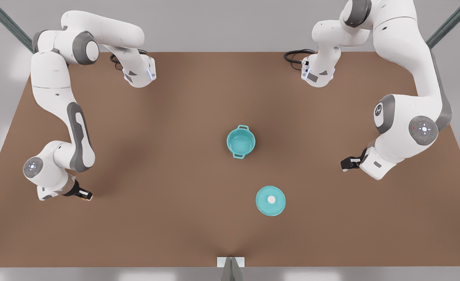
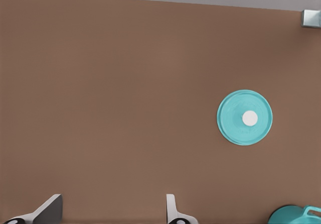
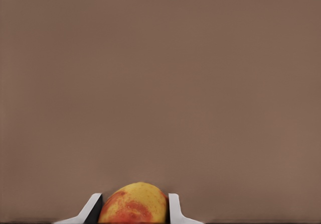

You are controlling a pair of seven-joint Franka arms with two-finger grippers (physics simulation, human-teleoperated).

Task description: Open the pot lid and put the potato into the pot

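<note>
The teal pot (image 1: 240,141) stands uncovered near the table's middle, its teal inside showing. The pot lid (image 1: 270,200), a flat teal disc with a white knob, lies on the table apart from the pot, nearer the front edge; the left wrist view has the lid (image 2: 245,117) and a bit of the pot (image 2: 296,216). My right gripper (image 1: 84,194) hangs low at the front view's left, shut on the yellow, orange-red potato (image 3: 134,205). My left gripper (image 1: 345,163) is at the front view's right, open and holding nothing, its fingers (image 2: 173,211) wide apart.
A brown table (image 1: 167,156) carries everything. A small grey bracket (image 1: 230,262) sits at the middle of its front edge. Both arm bases with black cables (image 1: 294,56) stand at the far edge.
</note>
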